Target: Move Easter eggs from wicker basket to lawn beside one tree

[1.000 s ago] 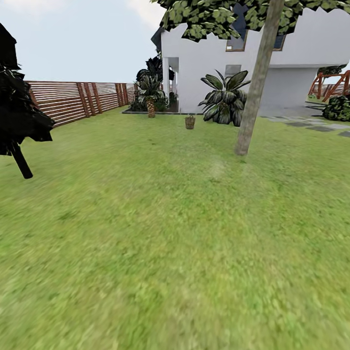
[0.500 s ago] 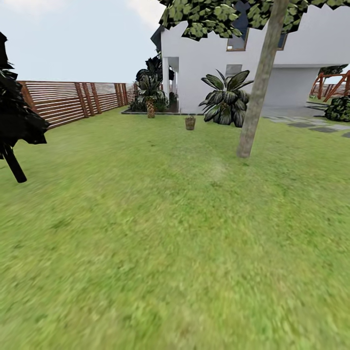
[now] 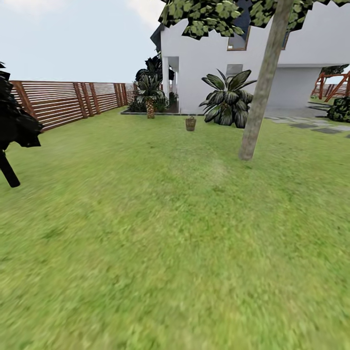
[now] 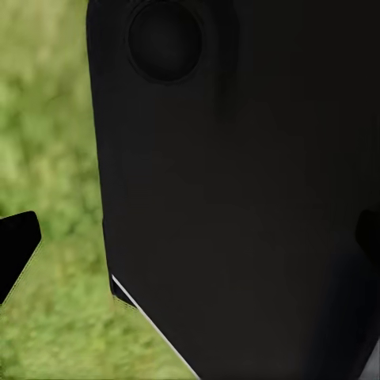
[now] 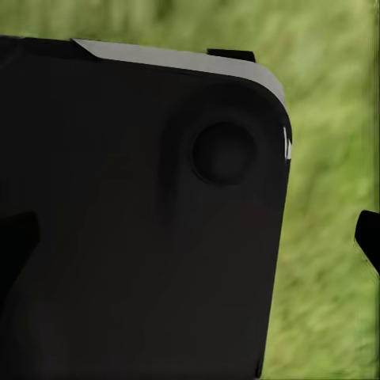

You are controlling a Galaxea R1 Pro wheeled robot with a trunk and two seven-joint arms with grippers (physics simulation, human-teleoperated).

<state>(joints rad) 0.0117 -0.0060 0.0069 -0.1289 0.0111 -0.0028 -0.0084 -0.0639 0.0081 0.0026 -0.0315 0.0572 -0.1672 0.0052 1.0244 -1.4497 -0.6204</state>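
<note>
Far across the lawn (image 3: pixel 160 233) stands the small brown wicker basket (image 3: pixel 190 123), near the white house. The eggs cannot be made out at this distance. A leaning, pale grey-brown tree (image 3: pixel 262 87) rises from the grass to the right of the basket and closer to me. In the left wrist view my left gripper (image 4: pixel 190 253) is open, its dark fingertips (image 4: pixel 16 249) at the picture's edges, with the robot's black body and grass behind. My right gripper (image 5: pixel 190 245) is open in the same way, one of its fingertips (image 5: pixel 369 237) over grass.
A brown slatted fence (image 3: pixel 73 99) runs along the left. A dark thin-trunked tree (image 3: pixel 12 126) stands at the near left. Palms (image 3: pixel 227 99) grow by the white house (image 3: pixel 291 68). Grey paving slabs (image 3: pixel 313 127) lie at the far right.
The whole head view has shifted as the robot drives on: the dark tree slides off to the left and the leaning trunk grows slightly. The basket stays where it is.
</note>
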